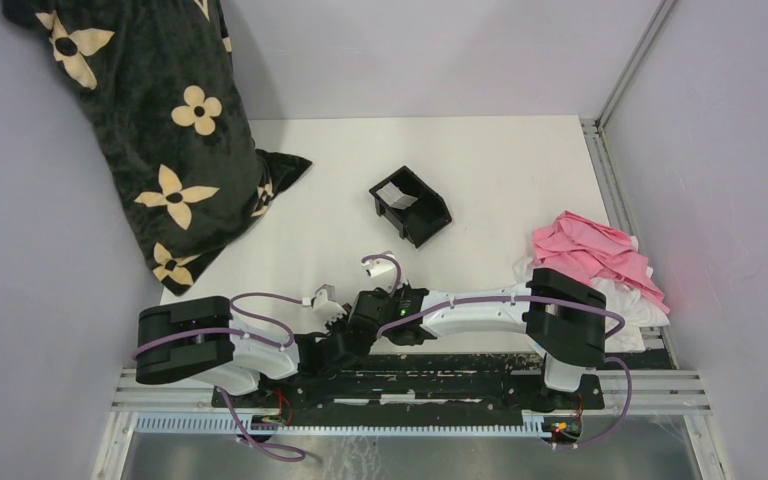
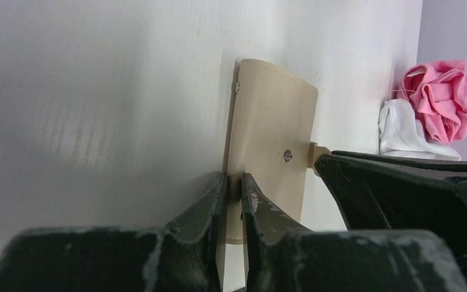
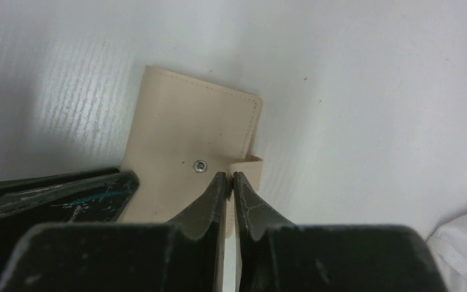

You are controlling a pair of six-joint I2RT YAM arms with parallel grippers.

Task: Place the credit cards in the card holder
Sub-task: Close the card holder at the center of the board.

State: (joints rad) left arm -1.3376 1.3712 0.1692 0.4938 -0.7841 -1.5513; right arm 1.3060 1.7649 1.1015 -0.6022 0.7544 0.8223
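Early stage: holder [image 3: 182, 140] lies folded on the desk [image 1: 500, 170], well apart from the tray [image 1: 432, 222] on its near side, left fingers [image 2: 205, 204] clamped on its edge, right fingers [image 3: 208, 196] pinching its snap tab [image 3: 245, 163], one pale card [image 1: 397, 196] in the tray, none visibly loaded.

Near edge of card holder [image 3: 188, 128] behind jaws

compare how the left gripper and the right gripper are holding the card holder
The left gripper clamps an edge of the main panel of the card holder; the right gripper pinches only its small snap tab. The left gripper meets the holder on its left side, the right gripper on its right. Both are shut on the same tan holder.
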